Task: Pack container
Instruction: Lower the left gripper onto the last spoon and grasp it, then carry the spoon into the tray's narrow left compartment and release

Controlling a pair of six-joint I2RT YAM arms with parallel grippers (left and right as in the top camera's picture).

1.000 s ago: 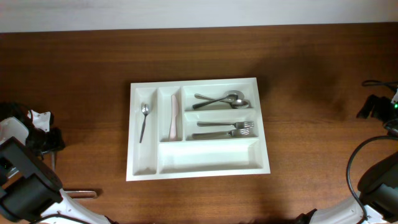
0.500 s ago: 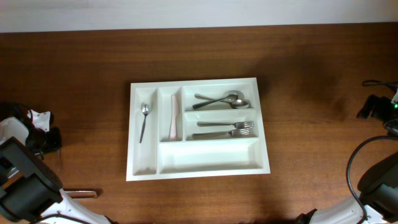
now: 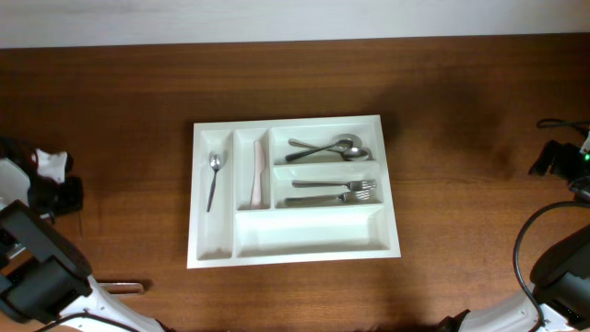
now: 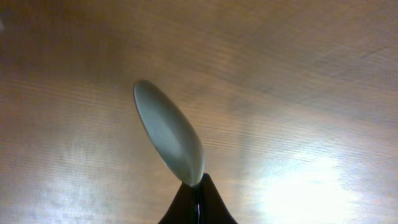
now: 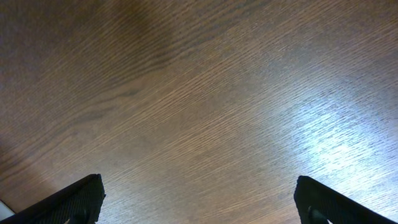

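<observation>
The overhead camera looks straight down from well above and takes in the whole bench (image 3: 111, 111), with the cutlery tray (image 3: 309, 232) at its centre. Both wrist cameras face down close to bare wood. The left looks past its end effector (image 4: 198, 190) and a spoon (image 4: 169, 140), the right past its end effector (image 5: 202, 202). All three views share only the bench.

Most likely a robotics lab bench staged with kitchen goods. Plain wood-grain counter (image 3: 461, 111) against a bare pale wall (image 3: 277, 18). Between left jaws and right jaws, well apart from both, a white cutlery tray (image 3: 304, 232) holding spoons (image 3: 332, 148) and forks (image 3: 336, 192). Pinched in the left jaws, another spoon (image 4: 169, 140) over the same wood. Behind the right jaws, a robot arm (image 3: 562, 267) with loose black cable (image 3: 518, 247).
</observation>
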